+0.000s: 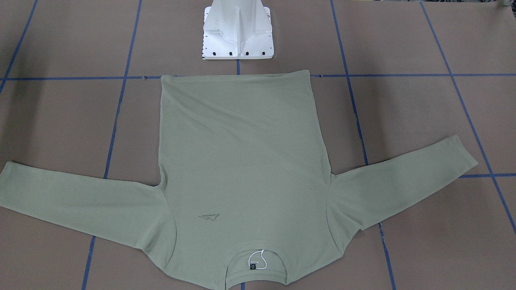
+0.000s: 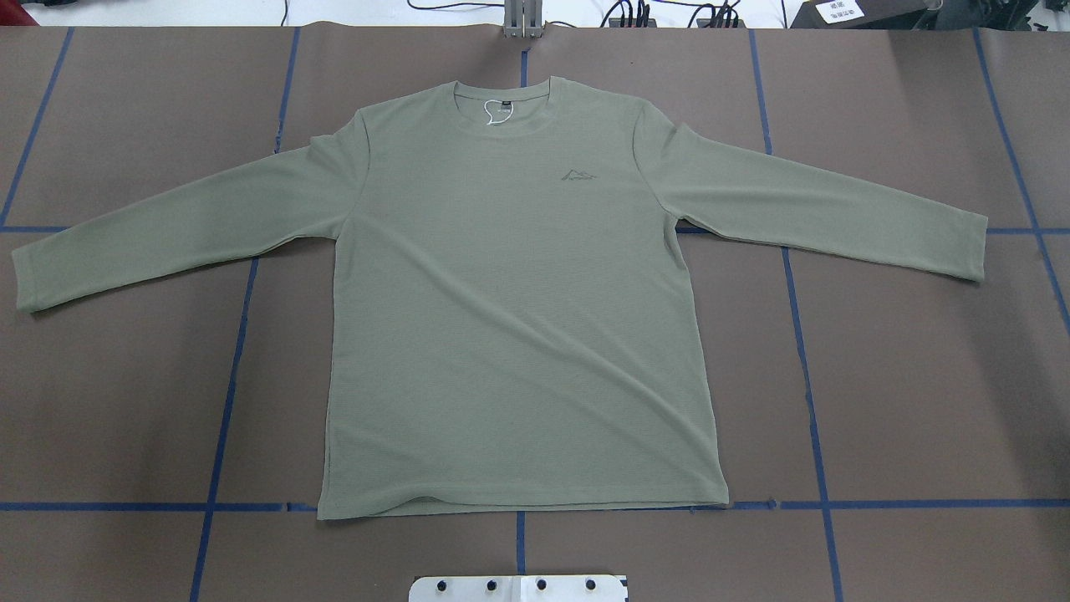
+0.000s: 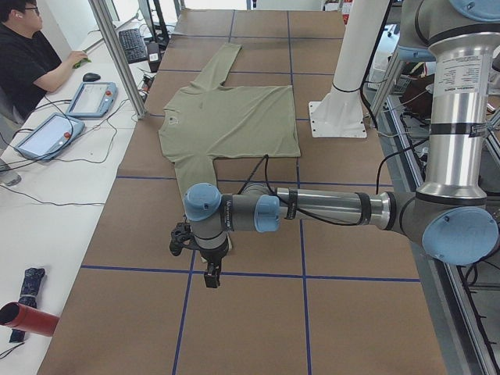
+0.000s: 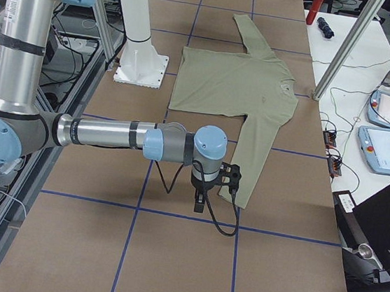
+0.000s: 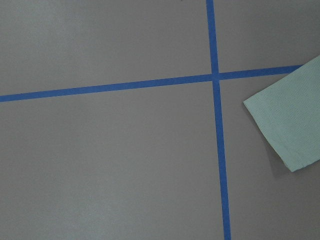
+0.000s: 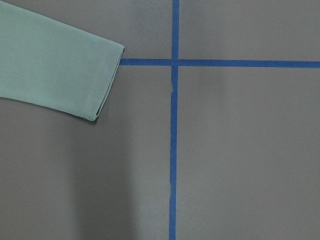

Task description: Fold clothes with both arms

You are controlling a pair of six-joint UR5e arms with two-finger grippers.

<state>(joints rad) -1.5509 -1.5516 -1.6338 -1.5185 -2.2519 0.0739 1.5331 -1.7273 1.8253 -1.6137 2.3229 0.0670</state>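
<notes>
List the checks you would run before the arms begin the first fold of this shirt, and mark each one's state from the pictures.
1. The shirt lies flat, front up, both sleeves spread: ok.
2. Its hem faces the robot, its collar points away: ok.
3. The left cuff is centred in the left wrist view: not ok, it sits at the right edge.
4. The right cuff is centred in the right wrist view: not ok, it sits at the upper left.
5. The left end effector and right end effector are off the fabric: ok, both hang above the table.
6. Both are open: cannot tell, only the side views show them.
</notes>
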